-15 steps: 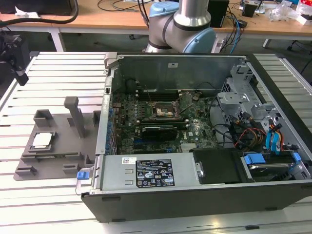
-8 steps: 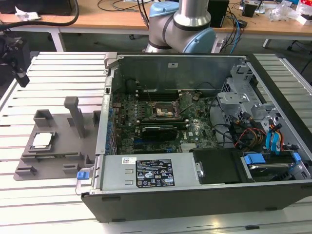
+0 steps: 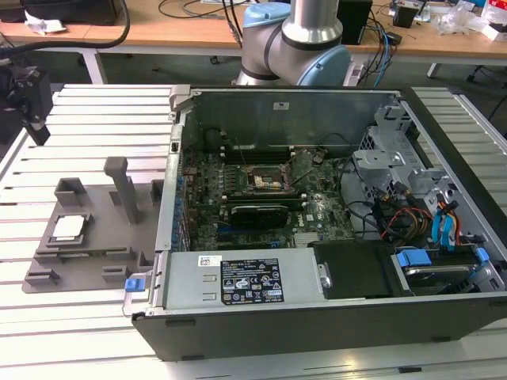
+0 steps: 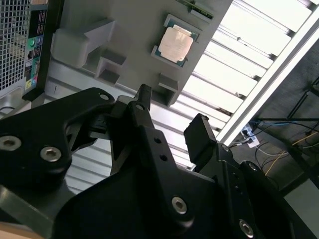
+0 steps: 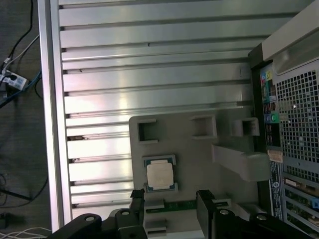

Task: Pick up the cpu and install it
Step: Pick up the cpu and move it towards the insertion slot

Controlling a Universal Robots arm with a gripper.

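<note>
The cpu (image 3: 68, 228) is a small silver-topped square lying flat in its recess on the grey plastic tray (image 3: 91, 255), at the exterior view's left. It also shows in both wrist views (image 4: 175, 45) (image 5: 159, 175). My gripper (image 3: 37, 133) hangs above the slatted table, behind the tray and well above the cpu. In both wrist views my gripper (image 4: 172, 117) (image 5: 171, 201) is open, its black fingers (image 4: 143, 97) apart with nothing between them. The black socket (image 3: 265, 180) sits on the motherboard inside the open computer case (image 3: 333, 321).
Upright posts (image 3: 123, 187) rise from the tray close to the cpu. The case wall (image 3: 170, 198) stands right beside the tray. Cables and drive bays (image 3: 428, 222) fill the case's right side. The arm's base (image 3: 297, 47) stands behind the case.
</note>
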